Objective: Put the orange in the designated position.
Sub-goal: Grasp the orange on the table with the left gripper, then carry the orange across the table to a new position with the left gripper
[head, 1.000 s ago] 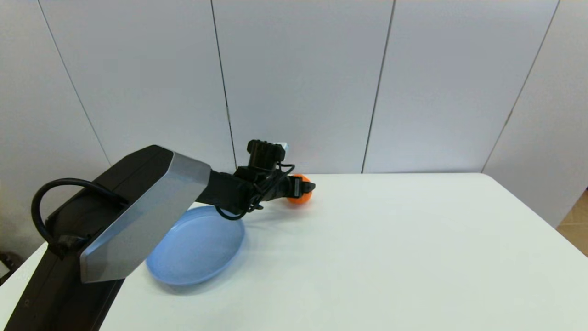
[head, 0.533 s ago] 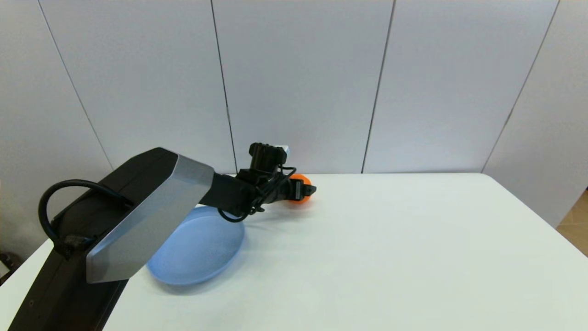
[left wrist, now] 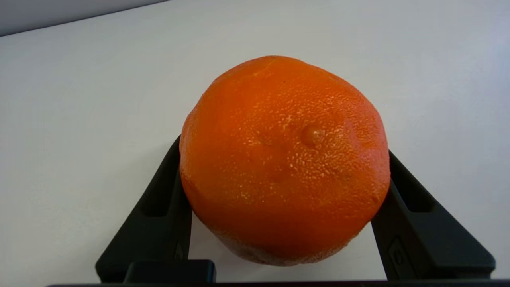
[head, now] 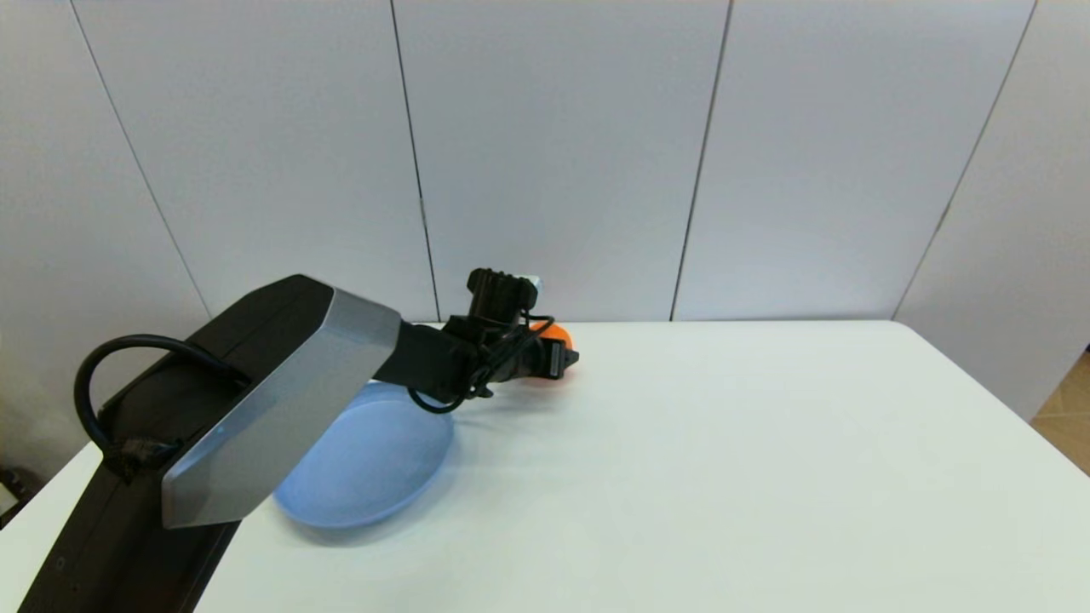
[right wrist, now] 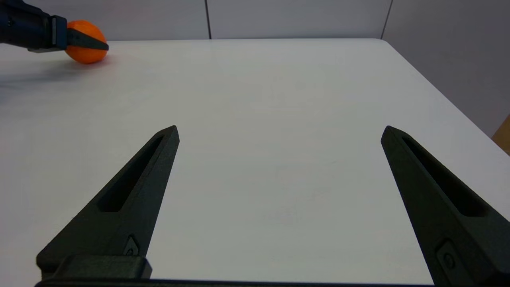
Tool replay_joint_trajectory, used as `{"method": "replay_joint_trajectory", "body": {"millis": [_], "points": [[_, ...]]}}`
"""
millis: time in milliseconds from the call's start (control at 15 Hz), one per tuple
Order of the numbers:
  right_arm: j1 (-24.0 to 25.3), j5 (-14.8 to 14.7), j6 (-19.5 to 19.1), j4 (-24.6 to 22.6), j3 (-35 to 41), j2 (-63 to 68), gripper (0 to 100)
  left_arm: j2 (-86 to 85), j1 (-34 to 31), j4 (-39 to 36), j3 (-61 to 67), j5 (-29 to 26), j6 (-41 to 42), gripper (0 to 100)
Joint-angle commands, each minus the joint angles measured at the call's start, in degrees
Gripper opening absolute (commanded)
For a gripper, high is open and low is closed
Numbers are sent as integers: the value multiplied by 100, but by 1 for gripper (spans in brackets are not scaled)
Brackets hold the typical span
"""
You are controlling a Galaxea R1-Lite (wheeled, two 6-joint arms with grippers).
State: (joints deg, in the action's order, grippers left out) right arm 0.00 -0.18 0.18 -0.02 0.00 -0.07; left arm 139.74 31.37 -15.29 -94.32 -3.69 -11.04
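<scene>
Left claw [head: 564,358] clenched on the orange [head: 555,334] near the far edge of the white worktop [head: 724,460], just beyond the blue plate [head: 366,464]. Right claw [right wrist: 279,131] spread wide, low over bare worktop, well apart from the orange.

The left arm is stretched far forward, its left gripper [head: 564,356] clamped on a fruit. The right gripper [right wrist: 279,133] is held spread wide.
</scene>
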Motion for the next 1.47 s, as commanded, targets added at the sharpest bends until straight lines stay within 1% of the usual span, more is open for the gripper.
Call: {"method": "replay_joint_trajectory", "body": {"millis": [67, 200, 467, 667, 1267, 1467], "points": [[0, 1, -1, 2, 0, 7, 100, -228, 19, -9, 1, 141, -12, 0], [0, 1, -1, -6, 0, 7, 100, -430, 19, 8, 19, 308, -38, 0], [0, 1, -1, -6, 0, 7, 100, -1098, -8, 298, 80, 343, -38, 0], [0, 1, -1, -6, 0, 7, 100, -1766, -69, 333, 476, 466, -21, 0], [0, 1, -1, -6, 0, 7, 100, -4737, -245, 342, 2524, 457, 59, 0], [0, 1, -1, 2, 0, 7, 100, -5721, -280, 342, 3508, 431, 199, 0]]}}
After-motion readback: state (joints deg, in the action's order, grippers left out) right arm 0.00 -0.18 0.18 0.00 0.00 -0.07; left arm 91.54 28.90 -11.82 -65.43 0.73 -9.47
